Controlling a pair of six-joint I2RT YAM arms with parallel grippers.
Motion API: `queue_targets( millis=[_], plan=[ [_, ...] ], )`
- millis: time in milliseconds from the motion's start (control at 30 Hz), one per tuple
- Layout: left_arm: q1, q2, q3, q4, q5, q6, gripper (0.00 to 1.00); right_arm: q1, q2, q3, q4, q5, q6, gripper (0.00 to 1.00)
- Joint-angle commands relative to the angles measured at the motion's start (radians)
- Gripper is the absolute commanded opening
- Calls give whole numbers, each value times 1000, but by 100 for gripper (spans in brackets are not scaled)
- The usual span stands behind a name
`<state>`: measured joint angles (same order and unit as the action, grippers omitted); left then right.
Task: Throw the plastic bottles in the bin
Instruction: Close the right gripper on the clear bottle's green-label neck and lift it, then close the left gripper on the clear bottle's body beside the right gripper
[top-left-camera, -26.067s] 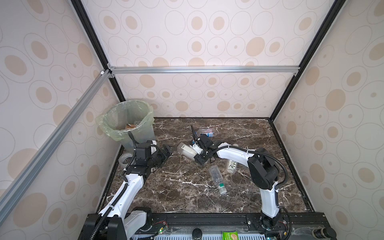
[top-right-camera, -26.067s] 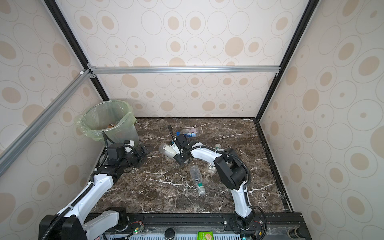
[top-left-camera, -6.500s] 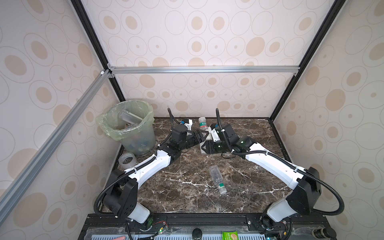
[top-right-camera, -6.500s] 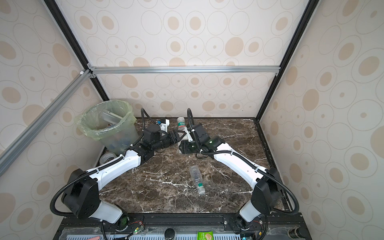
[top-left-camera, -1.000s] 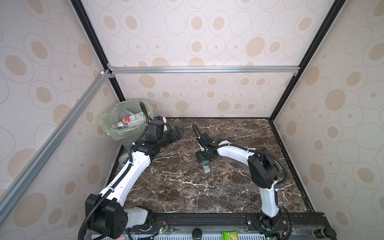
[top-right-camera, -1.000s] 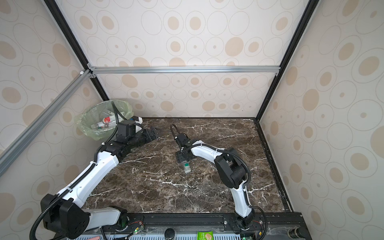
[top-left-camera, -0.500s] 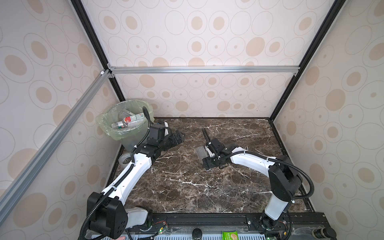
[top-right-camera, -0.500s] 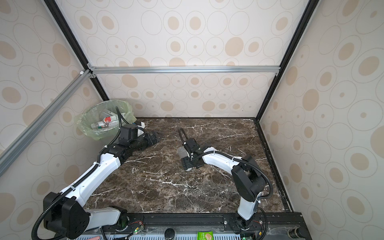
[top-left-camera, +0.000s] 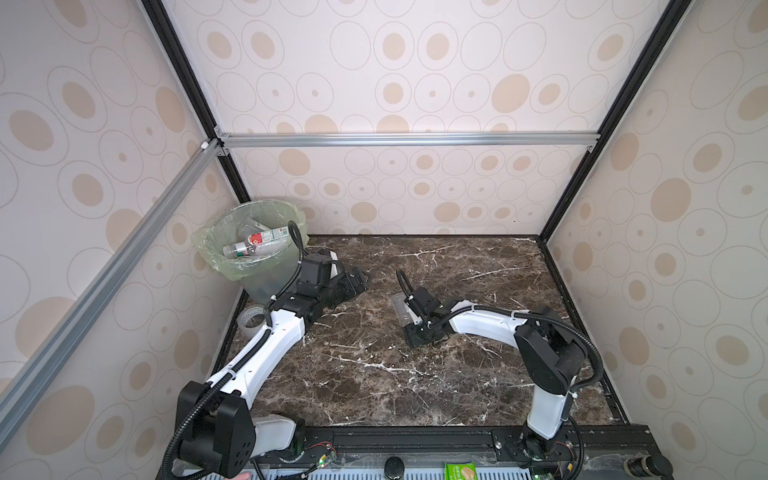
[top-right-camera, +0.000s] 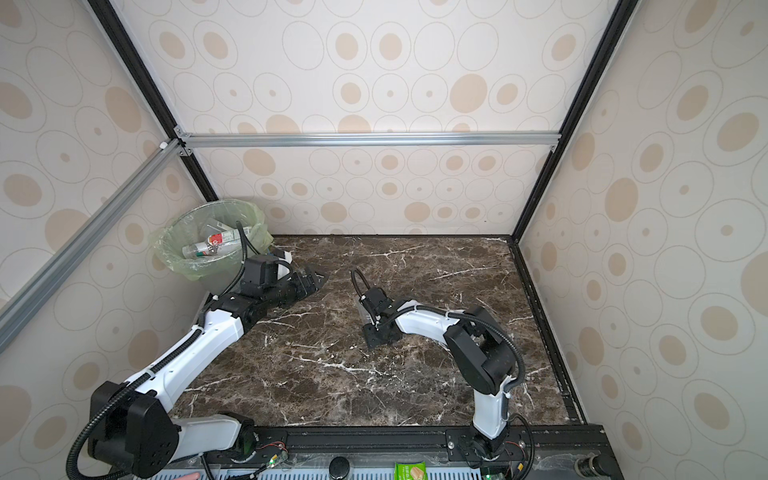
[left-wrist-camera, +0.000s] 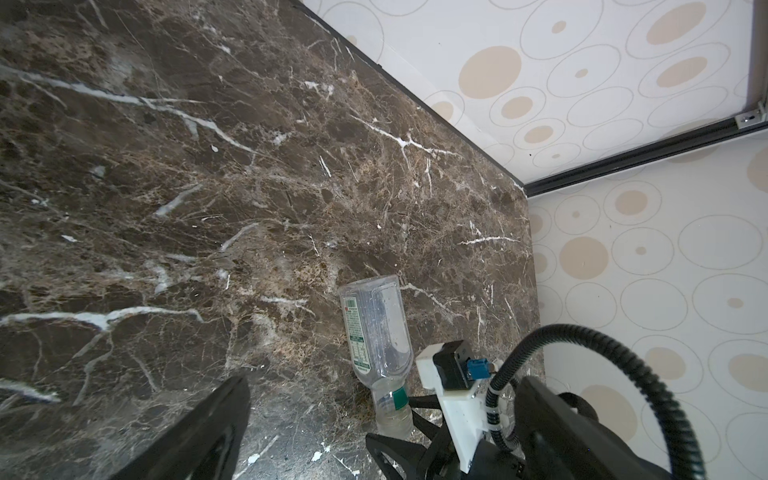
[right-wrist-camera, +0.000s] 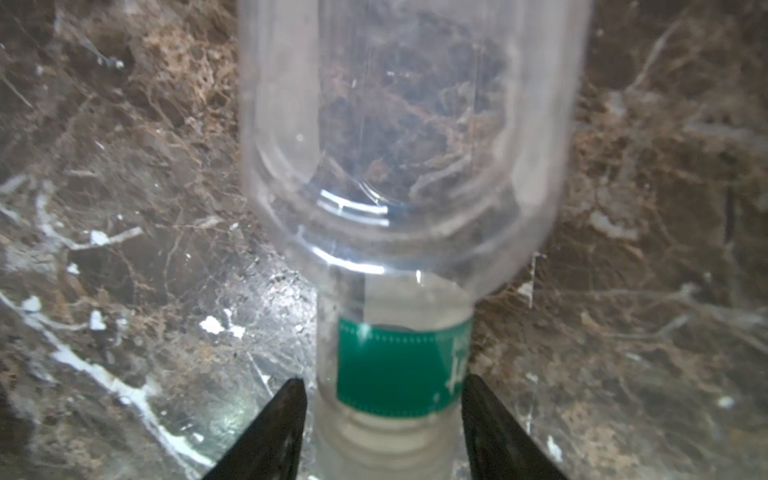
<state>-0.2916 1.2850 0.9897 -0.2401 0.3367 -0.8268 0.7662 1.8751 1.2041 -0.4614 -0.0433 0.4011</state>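
Observation:
One clear plastic bottle (top-left-camera: 400, 305) (top-right-camera: 362, 309) with a green neck band lies on the dark marble table, near the middle. My right gripper (top-left-camera: 409, 330) (top-right-camera: 371, 330) (right-wrist-camera: 380, 390) is closing on its neck, one black finger on each side. The left wrist view shows that bottle (left-wrist-camera: 376, 332) with its base pointing away from the right gripper (left-wrist-camera: 392, 419). The bin (top-left-camera: 203, 249) (top-right-camera: 166, 253) stands in the back left corner with a red-labelled bottle (top-left-camera: 257, 241) (top-right-camera: 214, 241) and others inside. My left gripper (top-left-camera: 357, 282) (top-right-camera: 313, 280) hangs open and empty just right of the bin.
A clear tape roll (top-left-camera: 251, 320) lies by the left wall, in front of the bin and beside my left arm. Patterned walls close in the table on three sides. A black rail (top-left-camera: 415, 434) runs along the front edge.
My right gripper's jaws have moved to the bottle's neck, and the right elbow has drawn back. My left gripper stays open and has drifted a little away from the bin.

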Motion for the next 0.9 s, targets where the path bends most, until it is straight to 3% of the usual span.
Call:
queue_targets(
  millis=[0, 200, 400, 867],
  plan=[
    [5, -10, 4, 31, 13, -20, 99, 0, 31, 40, -9, 27, -4, 52],
    [-7, 5, -31, 60, 26, -40, 99, -1, -5, 48, -31, 43, -14, 38],
    [-60, 41, -84, 170, 51, -108, 99, 1, -88, 69, -65, 17, -13, 34],
    [-122, 144, -30, 329, 55, -169, 99, -1, -239, 131, -74, -111, 61, 34]
  ],
)
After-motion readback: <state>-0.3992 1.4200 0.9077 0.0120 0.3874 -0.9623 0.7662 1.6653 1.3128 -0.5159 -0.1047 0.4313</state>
